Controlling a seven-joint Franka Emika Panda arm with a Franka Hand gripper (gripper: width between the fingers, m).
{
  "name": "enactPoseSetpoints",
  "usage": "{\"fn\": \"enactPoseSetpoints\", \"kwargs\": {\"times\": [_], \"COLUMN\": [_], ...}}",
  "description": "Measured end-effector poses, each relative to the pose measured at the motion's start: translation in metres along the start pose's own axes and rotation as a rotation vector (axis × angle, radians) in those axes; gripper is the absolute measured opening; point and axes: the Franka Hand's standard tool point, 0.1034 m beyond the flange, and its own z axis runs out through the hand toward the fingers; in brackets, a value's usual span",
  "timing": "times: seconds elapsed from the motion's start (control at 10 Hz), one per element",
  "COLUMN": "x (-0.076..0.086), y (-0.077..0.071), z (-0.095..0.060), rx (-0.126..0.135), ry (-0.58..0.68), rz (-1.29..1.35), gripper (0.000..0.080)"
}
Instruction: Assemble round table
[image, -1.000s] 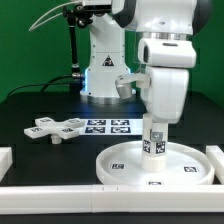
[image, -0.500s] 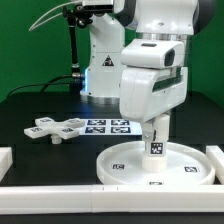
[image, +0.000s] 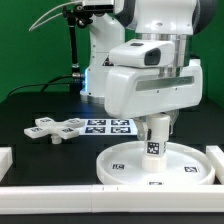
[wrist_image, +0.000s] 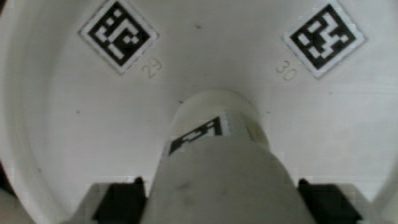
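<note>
My pincer (image: 154, 129) is clenched on the short post (image: 153, 146). In the wrist view the two dark finger pads (wrist_image: 121, 201) press its flanks from opposite sides, with the post running straight out from between them. It stands upright, gripped by its upper end.

Directly below the pincer lies the large rimmed disc (image: 112, 166). The post's lower end is at the disc's middle, where the hub should be. It is already touching the hub.

I judge the post to be light, stiff, hard plastic with a smooth skin. The pads meet a round wall, so it could swivel or slide in the grip if I press down off-axis. Holding it high as I do leaves the lower end free for the hub, but I would keep it strictly vertical.

The disc also looks light and may skate on the black table (image: 40, 105) under a sideways push.

Well away from the pincer, toward the exterior view's left, the flat lobed cross piece (image: 57, 128) lies untouched. The marker board (image: 108, 125) sits between it and the pincer.
</note>
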Motion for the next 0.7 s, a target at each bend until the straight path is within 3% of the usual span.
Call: {"fn": "enactPoseSetpoints", "kwargs": {"times": [0.3,0.7], "x": [-0.0030,-0.0030], "y": [-0.0013,-0.0011], "z": [0.0005,0.0006], "rx": [0.039,0.044], "ry": [0.002,-0.002], "rz": [0.369,0.575], "gripper": [0.0409,0.0409]}}
